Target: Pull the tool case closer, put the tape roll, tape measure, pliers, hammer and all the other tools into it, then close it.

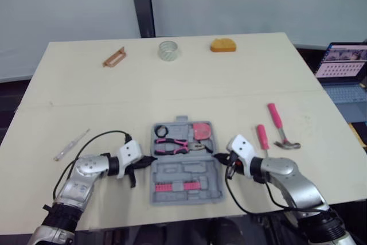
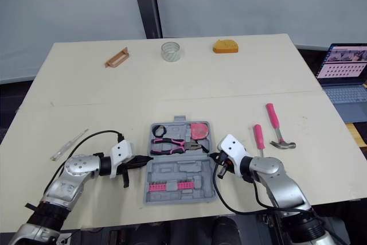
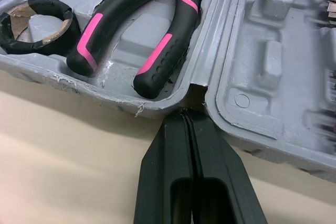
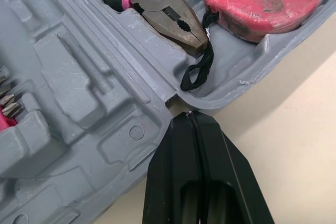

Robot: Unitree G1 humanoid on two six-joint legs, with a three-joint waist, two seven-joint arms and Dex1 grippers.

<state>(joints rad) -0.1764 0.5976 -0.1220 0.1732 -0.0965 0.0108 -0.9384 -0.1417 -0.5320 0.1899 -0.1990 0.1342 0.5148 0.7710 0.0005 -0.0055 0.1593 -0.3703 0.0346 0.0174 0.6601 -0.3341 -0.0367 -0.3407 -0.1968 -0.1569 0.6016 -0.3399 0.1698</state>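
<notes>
The grey tool case (image 1: 183,170) lies open near the table's front edge. Its far half holds a black tape roll (image 3: 37,24), pink-and-black pliers (image 3: 152,24) and a pink tape measure (image 4: 262,1). A strip of bits (image 1: 178,187) sits in the near half. My left gripper (image 3: 185,114) is shut, its tip touching the case's left side at the hinge. My right gripper (image 4: 190,115) is shut too, tip against the right side at the hinge. A pink-handled hammer (image 1: 281,127) and a pink screwdriver (image 1: 262,137) lie on the table right of the case.
A slim clear screwdriver (image 1: 71,144) lies at the front left. Along the far edge are a brown handle-shaped piece (image 1: 113,57), a clear tape roll (image 1: 167,50) and an orange-yellow piece shaped like a bread slice. A laptop (image 1: 344,64) stands off the table's right side.
</notes>
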